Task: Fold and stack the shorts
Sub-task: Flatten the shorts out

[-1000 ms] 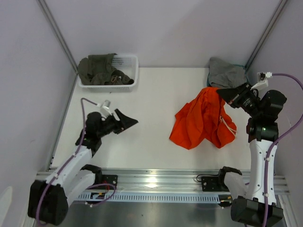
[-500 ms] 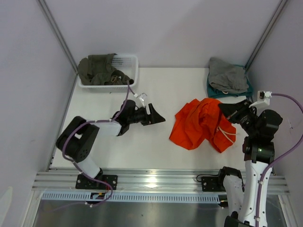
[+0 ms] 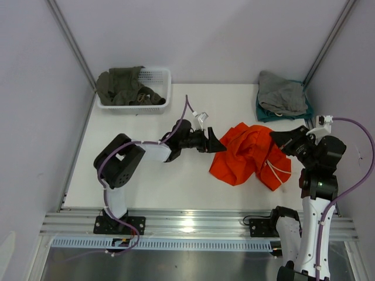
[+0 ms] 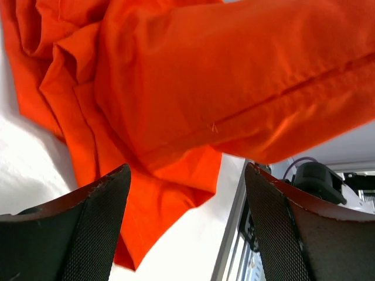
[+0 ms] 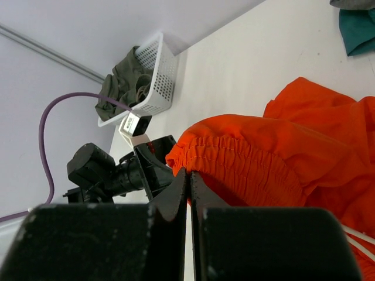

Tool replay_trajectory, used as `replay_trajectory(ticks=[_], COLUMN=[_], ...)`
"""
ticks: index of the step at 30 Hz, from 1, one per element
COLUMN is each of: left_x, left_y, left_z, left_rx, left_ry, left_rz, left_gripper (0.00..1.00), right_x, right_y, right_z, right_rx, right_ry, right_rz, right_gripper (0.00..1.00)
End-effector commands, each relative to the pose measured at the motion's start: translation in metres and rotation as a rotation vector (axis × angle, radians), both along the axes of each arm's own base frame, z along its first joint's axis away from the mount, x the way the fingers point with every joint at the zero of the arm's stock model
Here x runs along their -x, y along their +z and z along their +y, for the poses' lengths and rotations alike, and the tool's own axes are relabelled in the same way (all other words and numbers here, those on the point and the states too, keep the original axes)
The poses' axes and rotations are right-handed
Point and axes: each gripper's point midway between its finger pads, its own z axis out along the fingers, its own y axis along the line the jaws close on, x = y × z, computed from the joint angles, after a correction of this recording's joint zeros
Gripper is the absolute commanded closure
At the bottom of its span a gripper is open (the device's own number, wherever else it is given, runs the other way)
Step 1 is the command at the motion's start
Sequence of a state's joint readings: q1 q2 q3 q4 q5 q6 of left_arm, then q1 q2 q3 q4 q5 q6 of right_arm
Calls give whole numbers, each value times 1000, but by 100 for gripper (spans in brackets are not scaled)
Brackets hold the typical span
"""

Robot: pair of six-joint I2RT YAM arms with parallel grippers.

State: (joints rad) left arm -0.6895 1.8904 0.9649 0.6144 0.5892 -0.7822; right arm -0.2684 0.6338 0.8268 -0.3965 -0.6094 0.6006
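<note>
The bright orange shorts (image 3: 249,153) lie crumpled right of the table's middle, with the white drawstring (image 3: 279,170) trailing at their right side. My right gripper (image 3: 276,139) is shut on the gathered waistband (image 5: 246,164), its tips (image 5: 188,173) pinched at the band's edge. My left gripper (image 3: 215,142) is open at the shorts' left edge. In the left wrist view its fingers (image 4: 88,234) stand wide apart and empty, with orange fabric (image 4: 205,88) just ahead of them. The left gripper also shows in the right wrist view (image 5: 149,167).
A white basket (image 3: 159,75) holding an olive-green garment (image 3: 120,85) stands at the back left. Grey and teal garments (image 3: 282,93) lie piled at the back right. A metal rail (image 3: 193,222) runs along the table's near edge.
My left arm has swung from the table's left side across to the shorts' left edge. My right gripper has come nearer and lower, and the shorts have settled more onto the table.
</note>
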Motion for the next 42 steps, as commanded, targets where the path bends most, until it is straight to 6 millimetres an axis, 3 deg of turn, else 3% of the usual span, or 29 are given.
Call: replay_trajectory(ticks=[1,10,15,21,33,38,41,42], left_x=[-4,-10,-12,-16,-23,-17,-11,-9], left_y=[0,-28,-29,-37,-61,-61,-63,-62], left_z=[-16,-24,-29,-32,-25,-33,-39,-40], left_rx=[7,-47,-17,-27,-110,-81,-81,-75], left_ry=[-38,3,10,15,67,29,12,7], left_rz=[-47,5,24,40,58,74,79,82], left_gripper=[20,21,21,22,22,23,30,39], right_x=[1,10,19,25,29,28,28,28], right_y=[10,34,35,55,64,66,65,65], right_z=[-1,-11,-15,-15,-14,-13,-13,-13], right_rx=[22,78,86,108,108,106,101,103], right_ry=[-2,-71,-115,-129,-131,-130,-131,-131], right_rz=[-39,-46,-46,-78,-98,-103,-102,-102], right_gripper=[100,100,100,100,100,100,100,100])
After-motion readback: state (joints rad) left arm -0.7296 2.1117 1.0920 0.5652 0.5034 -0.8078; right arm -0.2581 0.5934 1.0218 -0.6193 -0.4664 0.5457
